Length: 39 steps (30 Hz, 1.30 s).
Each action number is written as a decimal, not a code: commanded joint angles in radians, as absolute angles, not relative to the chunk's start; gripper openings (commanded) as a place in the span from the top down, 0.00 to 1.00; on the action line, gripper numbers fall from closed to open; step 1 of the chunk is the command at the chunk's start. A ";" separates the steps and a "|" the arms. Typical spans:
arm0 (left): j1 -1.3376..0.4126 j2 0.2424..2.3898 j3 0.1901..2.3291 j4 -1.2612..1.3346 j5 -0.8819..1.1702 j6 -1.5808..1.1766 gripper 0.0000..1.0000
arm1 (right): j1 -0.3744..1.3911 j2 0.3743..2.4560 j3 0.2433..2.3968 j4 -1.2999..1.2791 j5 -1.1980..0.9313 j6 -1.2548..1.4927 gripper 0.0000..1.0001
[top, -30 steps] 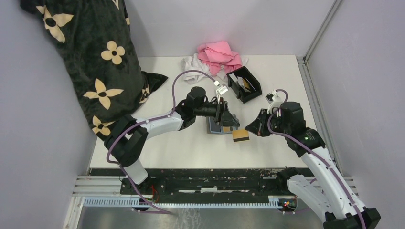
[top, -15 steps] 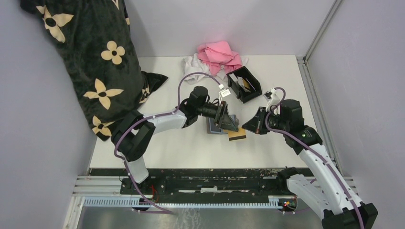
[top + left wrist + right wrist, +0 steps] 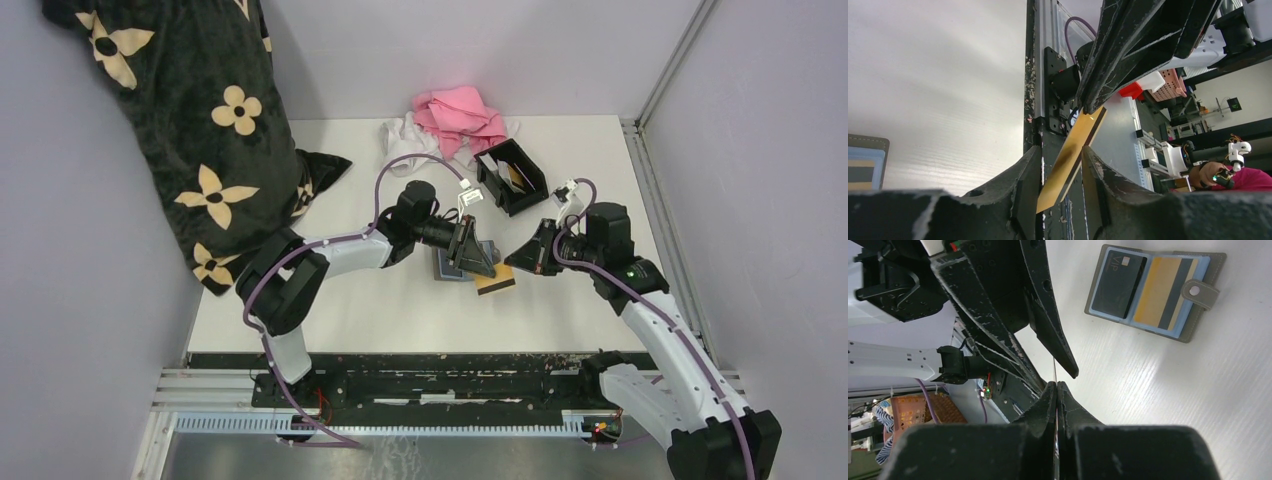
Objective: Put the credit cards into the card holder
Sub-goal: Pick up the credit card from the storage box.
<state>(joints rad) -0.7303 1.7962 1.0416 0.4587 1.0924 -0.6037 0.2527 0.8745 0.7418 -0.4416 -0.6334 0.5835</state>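
1. Black floral blanket [image 3: 170, 120]: upper left of the overhead view, draped down onto the table [image 3: 380, 310].
2. Pink cloth [image 3: 458, 112] and white cloth [image 3: 403, 135]: bunched at upper centre, against the back wall.
3. Black open box: right of centre and above both grippers. A white card and a tan one show inside it.
4. Card holder: grey folding wallet [image 3: 1198, 292], lying open just right of centre, under the left arm's wrist, with a dark card and a tan striped card in its blue pockets.
5. Tan credit card [image 3: 1083, 130]: off the table at mid-frame, bridging the two grippers, beside the wallet and well short of the box.

Risk, as judged: the card is gripped near one end only. It could twist or slip out if the left fingers drag it on parting, and it would fall onto the wallet or table. The two sets of fingers are crowded together, so a careless move could knock them. The holder's pocket edges and the cards already inside may snag it on entry.

Grip: the right gripper [image 3: 1056, 385] has its jaws pressed together on the card's edge. The left gripper [image 3: 1062, 152] has its jaws somewhat apart, with the card passing between them and no clear pinch visible.
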 commanded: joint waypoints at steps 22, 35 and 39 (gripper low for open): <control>-0.703 1.831 1.046 0.603 0.981 -0.726 0.97 | 0.199 0.933 0.842 -0.394 -0.544 0.580 0.64; -0.689 1.770 0.954 0.701 0.624 -0.841 0.97 | 0.199 0.770 0.761 -0.336 -0.166 0.476 0.59; -0.689 1.753 0.938 0.723 0.519 -0.871 0.97 | 0.199 0.733 0.713 -0.227 -0.060 0.473 0.49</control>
<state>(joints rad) -0.6949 1.8164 0.9478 0.6193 0.6632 -0.8024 0.2016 0.7609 0.7502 -0.3714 -0.2264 0.5114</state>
